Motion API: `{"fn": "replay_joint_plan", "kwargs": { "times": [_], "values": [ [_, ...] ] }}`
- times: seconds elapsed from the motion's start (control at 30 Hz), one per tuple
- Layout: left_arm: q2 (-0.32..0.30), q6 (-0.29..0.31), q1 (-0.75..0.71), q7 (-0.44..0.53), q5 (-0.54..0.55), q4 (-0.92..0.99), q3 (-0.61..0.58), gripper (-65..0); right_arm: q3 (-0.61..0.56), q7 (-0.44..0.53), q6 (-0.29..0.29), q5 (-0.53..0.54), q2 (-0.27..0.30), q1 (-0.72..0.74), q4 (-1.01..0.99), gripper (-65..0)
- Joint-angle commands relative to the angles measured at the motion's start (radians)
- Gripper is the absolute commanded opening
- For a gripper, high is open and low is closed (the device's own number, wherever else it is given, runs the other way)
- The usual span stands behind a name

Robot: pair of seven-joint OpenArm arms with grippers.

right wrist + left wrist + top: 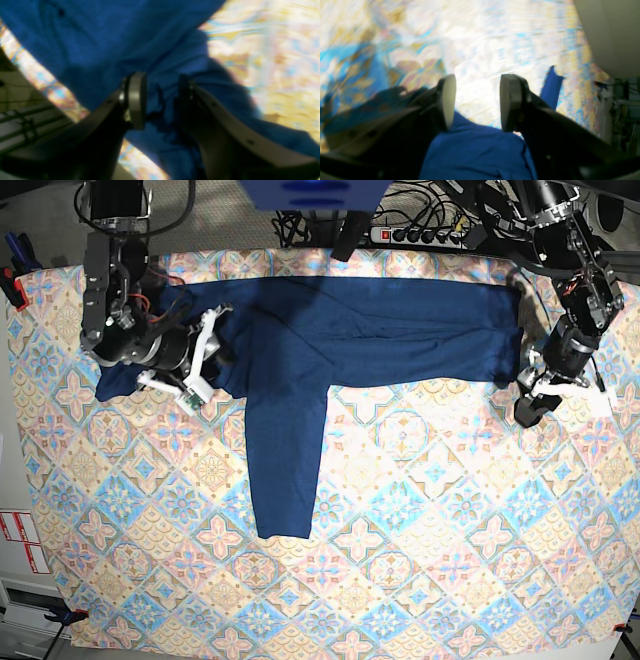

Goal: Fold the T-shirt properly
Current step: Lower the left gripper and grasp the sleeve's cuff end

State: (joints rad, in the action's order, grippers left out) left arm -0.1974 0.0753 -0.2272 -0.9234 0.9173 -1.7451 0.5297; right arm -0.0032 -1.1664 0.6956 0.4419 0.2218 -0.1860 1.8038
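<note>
Patterned tablecloth surface [420,510]: dark navy long-sleeved knit T-shirt [370,330] half folded, sleeve hanging out; left gripper [477,102] and right gripper [160,100] both open, fabric well below the right's jaws.

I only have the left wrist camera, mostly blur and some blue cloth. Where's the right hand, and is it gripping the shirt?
Observer: The right hand is over one end of the T-shirt, and its own wrist view shows the jaws apart, not clamped.
Operator: How does the shirt lie overall?
Observer: From the base view it is a long band across the far side of the patterned table cover, with one sleeve pointing toward the near side.
Operator: And my left hand, relative to that band?
Observer: The left hand is beside the band's opposite end, away from the sleeve.
</note>
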Motion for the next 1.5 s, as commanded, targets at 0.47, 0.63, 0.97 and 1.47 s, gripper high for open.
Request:
{"fn": "replay_joint_plan", "kwargs": {
  "times": [0.47, 0.63, 0.97, 1.47],
  "values": [
    [0.049, 0.004, 0.203, 0.000, -0.093, 0.040, -0.342, -36.9, 0.006, 0.135, 0.003, 0.013, 0.003, 0.274, -0.269, -44.9],
    [0.117, 0.004, 0.303, 0.010, -0.191, 0.192, -0.412, -36.9, 0.004, 0.177, 0.003, 0.013, 0.003, 0.282, -0.298, -44.9],
    [0.206, -0.001, 0.521, 0.128, -0.298, 0.538, -0.603, -36.9, 0.010, 0.176, 0.003, 0.015, 0.003, 0.274, -0.275, -44.9],
    [0.261, -0.002, 0.598, 0.247, -0.324, 0.784, -0.756, -36.8, 0.012, 0.174, 0.003, 0.016, 0.003, 0.253, -0.172, -44.9]
  ]
}}
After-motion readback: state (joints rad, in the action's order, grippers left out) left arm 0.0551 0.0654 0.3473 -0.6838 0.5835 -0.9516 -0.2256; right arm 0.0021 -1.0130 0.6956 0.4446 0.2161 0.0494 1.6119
